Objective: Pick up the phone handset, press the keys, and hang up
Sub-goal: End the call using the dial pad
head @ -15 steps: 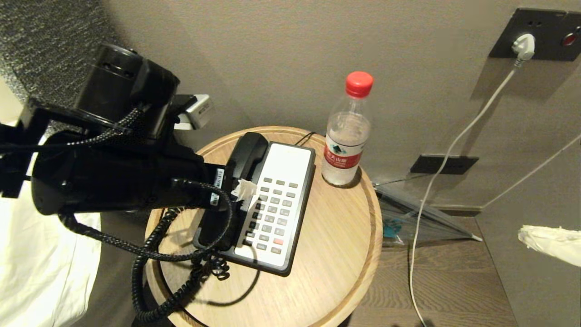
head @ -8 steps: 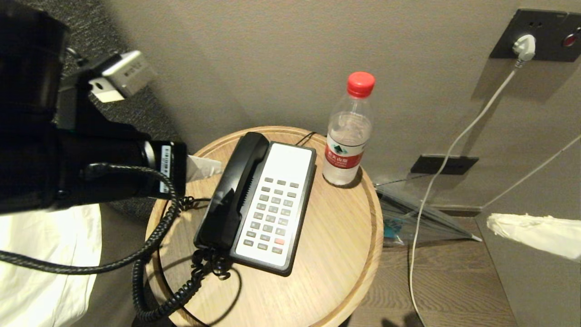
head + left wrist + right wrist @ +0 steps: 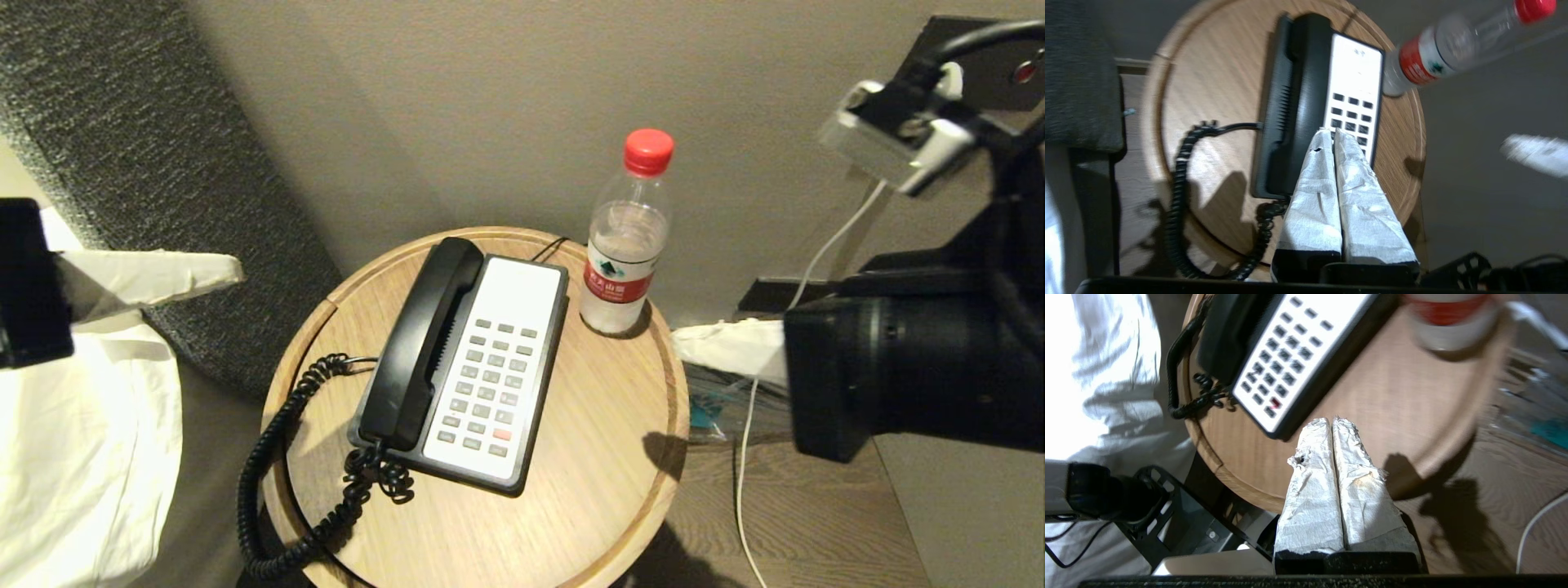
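Phone handset (image 3: 420, 343): glossy black plastic, seated in the cradle of the telephone base (image 3: 498, 367) on a round wooden table (image 3: 588, 490), coiled cord (image 3: 277, 482) attached. Judged rigid, light, slippery; best taken across its slim middle. Left gripper (image 3: 1331, 134): jaws pressed together, empty, handset lying beyond the tips. Right gripper (image 3: 1331, 422): jaws likewise together, empty, keypad (image 3: 1282, 363) just ahead.

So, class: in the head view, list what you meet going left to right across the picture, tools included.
Left tool → coiled cord → phone handset → keypad → water bottle → right tool.
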Available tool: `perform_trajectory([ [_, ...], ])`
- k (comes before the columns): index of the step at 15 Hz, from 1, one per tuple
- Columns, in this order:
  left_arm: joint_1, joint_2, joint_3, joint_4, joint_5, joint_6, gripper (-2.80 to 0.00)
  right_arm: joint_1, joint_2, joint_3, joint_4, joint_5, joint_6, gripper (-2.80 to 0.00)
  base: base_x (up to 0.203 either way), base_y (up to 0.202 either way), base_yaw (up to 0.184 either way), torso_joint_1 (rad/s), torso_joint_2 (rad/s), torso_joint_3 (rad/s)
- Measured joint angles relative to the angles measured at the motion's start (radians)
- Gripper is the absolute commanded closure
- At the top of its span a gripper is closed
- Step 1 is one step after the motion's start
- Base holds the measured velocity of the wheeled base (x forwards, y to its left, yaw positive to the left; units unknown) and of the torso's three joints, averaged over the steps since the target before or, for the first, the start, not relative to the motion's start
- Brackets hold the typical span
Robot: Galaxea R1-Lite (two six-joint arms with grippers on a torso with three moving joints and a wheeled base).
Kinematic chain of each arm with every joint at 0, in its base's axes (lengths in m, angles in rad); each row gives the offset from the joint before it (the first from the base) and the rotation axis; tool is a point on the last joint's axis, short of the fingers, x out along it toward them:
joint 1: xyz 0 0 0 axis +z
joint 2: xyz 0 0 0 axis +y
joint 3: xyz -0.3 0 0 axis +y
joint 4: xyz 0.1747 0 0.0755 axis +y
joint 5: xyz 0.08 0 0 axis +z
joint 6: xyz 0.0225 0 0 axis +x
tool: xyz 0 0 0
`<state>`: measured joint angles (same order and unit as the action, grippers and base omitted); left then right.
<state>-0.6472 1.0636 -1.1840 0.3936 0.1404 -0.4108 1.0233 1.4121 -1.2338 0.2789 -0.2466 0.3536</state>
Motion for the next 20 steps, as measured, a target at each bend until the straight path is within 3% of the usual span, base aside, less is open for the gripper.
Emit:
perform_trajectory([
  [6,0.042,-0.089,0.007,-0.010,-0.022,-0.028,0.00,0.048,0.185,-0.044,-0.001,0.006,0.008,0.00,0.000,0.000,0.000,0.000,0.00,0.000],
  [20,0.106,-0.264,0.069,-0.004,-0.041,-0.085,0.00,0.095,0.345,-0.048,-0.064,0.009,0.013,0.00,0.000,0.000,0.000,0.000,0.00,0.000],
])
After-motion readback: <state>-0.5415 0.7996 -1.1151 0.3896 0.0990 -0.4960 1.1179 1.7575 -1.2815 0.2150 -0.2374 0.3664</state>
